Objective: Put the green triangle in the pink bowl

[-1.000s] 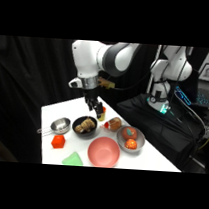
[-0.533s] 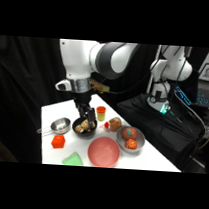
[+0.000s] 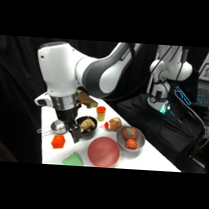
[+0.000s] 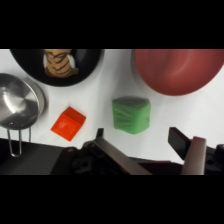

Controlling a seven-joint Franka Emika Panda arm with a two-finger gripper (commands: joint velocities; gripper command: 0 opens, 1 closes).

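The green triangle point(image 4: 131, 114) is a light-green block lying on the white table, just beyond the gap between my fingers in the wrist view. In the side view the green triangle point(image 3: 73, 159) sits at the table's front edge. The pink bowl point(image 4: 177, 70) is wide, shallow and empty, a short way right of the block; in the side view the pink bowl point(image 3: 103, 151) is at the front middle. My gripper point(image 4: 140, 139) is open with nothing in it. Seen from the side, the gripper point(image 3: 73, 134) hangs above the table between the red-orange block and the black bowl.
A red-orange block point(image 4: 68, 123) lies left of the green one. A metal cup with a handle point(image 4: 17, 105) stands at the left. A black bowl point(image 4: 57, 65) holds a brown item. A grey bowl with red fruit point(image 3: 130, 137) and an orange cup point(image 3: 101, 112) stand further right.
The arm has swung toward the table's front left and come lower, bringing the gripper from over the black bowl toward the blocks. Nothing on the table has moved.
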